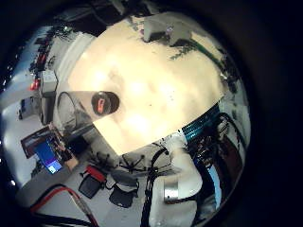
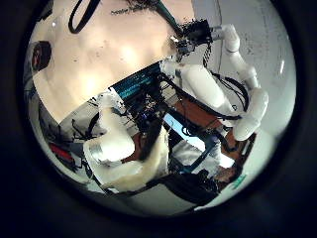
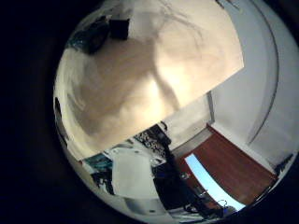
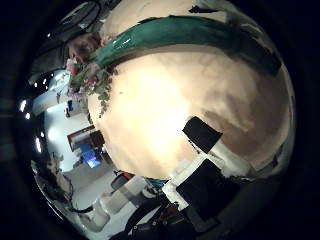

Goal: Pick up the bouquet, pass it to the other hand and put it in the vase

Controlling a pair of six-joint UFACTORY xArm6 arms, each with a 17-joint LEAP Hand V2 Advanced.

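Observation:
The bouquet fills the right thumb side palm view: its long wrapped stems run across close to the palm, and the blossoms hang past the table's edge. In the left thumb side palm view my right hand is over the table with its fingers curled round the bouquet's stems. The left little finger side palm view shows that hand far across the table, and the glass vase upright near the table's edge, well apart from it. None of my left hand's fingers show.
The straight-edged table top is bare between the vase and the right hand. Beyond its edge stand cluttered desks and equipment. A white arm rises beside the table.

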